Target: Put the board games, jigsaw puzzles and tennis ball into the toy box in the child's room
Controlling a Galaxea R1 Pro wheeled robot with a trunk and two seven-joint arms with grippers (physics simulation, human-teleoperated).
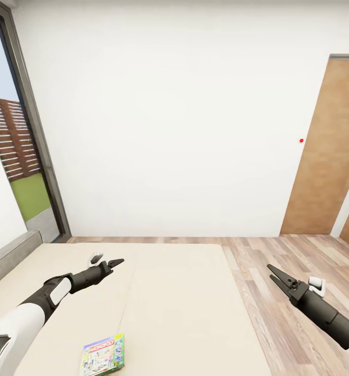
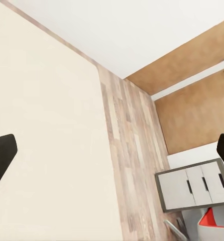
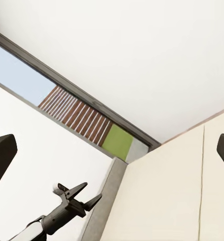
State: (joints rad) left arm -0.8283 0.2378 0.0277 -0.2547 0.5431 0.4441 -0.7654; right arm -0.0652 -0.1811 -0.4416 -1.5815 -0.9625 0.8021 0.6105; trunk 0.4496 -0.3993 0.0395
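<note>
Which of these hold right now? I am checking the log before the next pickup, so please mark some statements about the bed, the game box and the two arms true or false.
1. A board game lies on the bed. True.
2. The left gripper holds the board game. False: it is open and empty, out over the mattress, apart from the box.
3. The right gripper is over the wooden floor beside the bed. True.
4. The brown door stands wide open. False: it is shut.
5. The right gripper's jaws are clamped on a ball. False: they are open and hold nothing.
</note>
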